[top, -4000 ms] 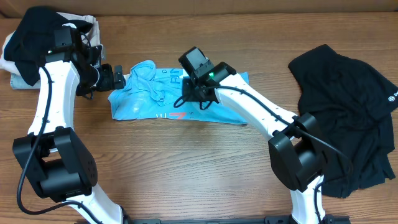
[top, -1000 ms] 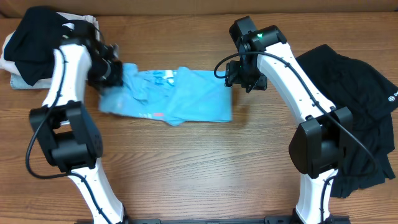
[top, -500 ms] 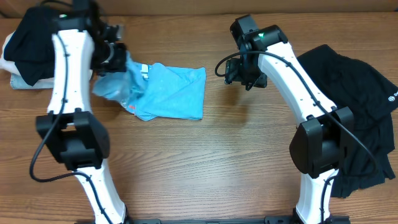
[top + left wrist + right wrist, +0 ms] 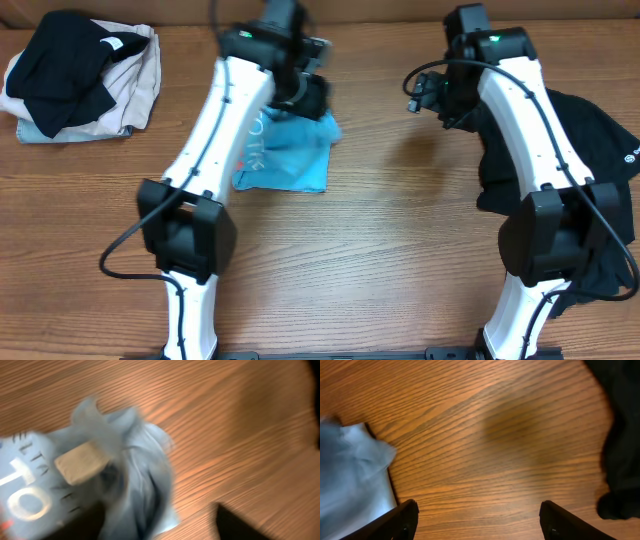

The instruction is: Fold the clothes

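A light blue shirt (image 4: 285, 160) lies folded into a compact rectangle at the table's middle. In the blurred left wrist view it is bunched at the left, its white lettering showing (image 4: 30, 495). My left gripper (image 4: 308, 97) hovers over the shirt's far right corner. Its jaws stand wide apart, with cloth lying loose by the left finger (image 4: 160, 527). My right gripper (image 4: 425, 95) hangs open over bare wood to the right of the shirt, nothing between its fingers (image 4: 480, 520). The shirt's edge (image 4: 350, 480) shows at the left of its view.
A heap of black clothes (image 4: 590, 150) covers the table's right side and shows at the right edge of the right wrist view (image 4: 620, 435). A stack of folded clothes, black on beige (image 4: 80, 75), sits at the far left corner.
My left arm swung far to the right, carrying the shirt's left part over onto its right part, and its jaws opened. My right gripper moved right and away from the shirt.
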You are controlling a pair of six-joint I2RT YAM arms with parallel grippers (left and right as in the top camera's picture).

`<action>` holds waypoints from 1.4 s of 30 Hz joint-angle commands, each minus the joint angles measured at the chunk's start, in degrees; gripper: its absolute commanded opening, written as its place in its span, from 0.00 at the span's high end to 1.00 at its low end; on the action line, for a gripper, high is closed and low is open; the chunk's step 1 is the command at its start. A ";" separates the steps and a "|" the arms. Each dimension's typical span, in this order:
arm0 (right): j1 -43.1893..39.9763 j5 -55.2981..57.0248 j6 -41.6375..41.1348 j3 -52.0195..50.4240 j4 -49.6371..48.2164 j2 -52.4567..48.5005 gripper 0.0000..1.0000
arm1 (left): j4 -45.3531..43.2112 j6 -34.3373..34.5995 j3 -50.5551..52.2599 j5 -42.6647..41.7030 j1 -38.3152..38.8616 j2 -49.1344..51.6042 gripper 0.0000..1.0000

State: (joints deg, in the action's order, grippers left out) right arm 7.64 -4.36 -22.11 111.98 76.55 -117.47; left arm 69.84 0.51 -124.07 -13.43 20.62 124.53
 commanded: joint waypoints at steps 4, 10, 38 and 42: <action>-1.14 -2.29 2.91 0.96 0.68 2.08 0.19 | -1.70 3.52 1.18 8.17 6.62 -0.13 0.00; -0.61 -8.87 7.17 0.87 0.20 2.08 0.18 | 0.87 9.33 0.55 8.94 3.13 -0.17 0.00; 30.58 0.11 9.11 -9.07 -26.05 -7.32 0.30 | 7.93 6.38 0.17 5.03 -16.52 -0.13 0.00; 30.88 0.02 9.81 -9.07 -26.84 -10.16 0.38 | 8.24 6.12 0.17 5.03 -16.52 -0.13 0.00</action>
State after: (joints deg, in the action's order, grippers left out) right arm 38.74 -6.35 -13.26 103.42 50.13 -125.62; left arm 77.87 8.36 -123.15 -7.51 4.47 124.53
